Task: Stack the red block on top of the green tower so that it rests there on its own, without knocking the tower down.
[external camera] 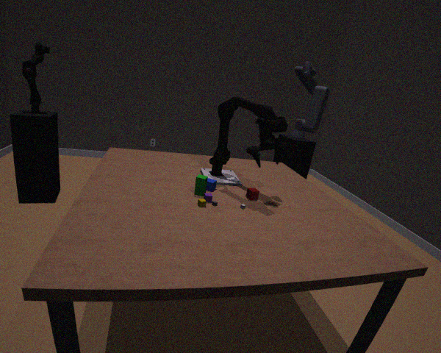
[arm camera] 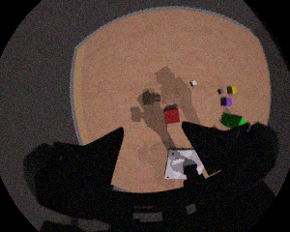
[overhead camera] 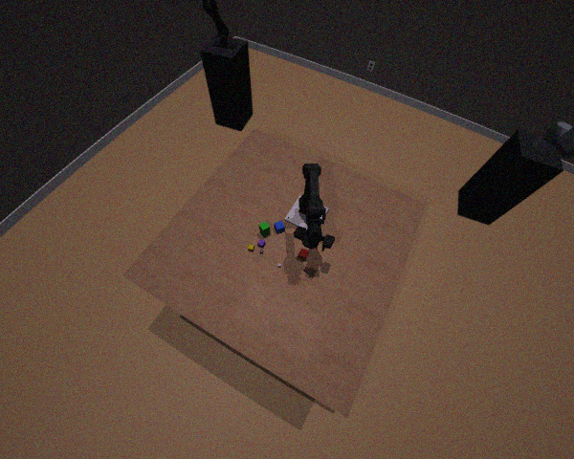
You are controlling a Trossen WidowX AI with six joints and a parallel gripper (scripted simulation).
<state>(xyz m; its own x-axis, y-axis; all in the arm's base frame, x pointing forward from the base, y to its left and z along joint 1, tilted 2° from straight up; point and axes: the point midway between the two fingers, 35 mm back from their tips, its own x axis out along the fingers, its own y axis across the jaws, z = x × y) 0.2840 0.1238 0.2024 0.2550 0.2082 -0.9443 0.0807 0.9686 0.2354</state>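
From the top view, the matte black hand (overhead camera: 319, 245) hovers spread wide and empty, the glossy red block (overhead camera: 303, 253) just below it on the wood-grain counter (overhead camera: 257, 316). From the exterior view, the square-edged green tower (external camera: 201, 184) stands upright, well off to the hand's side. At the wrist, the red cube sits between blurred dark fingers.
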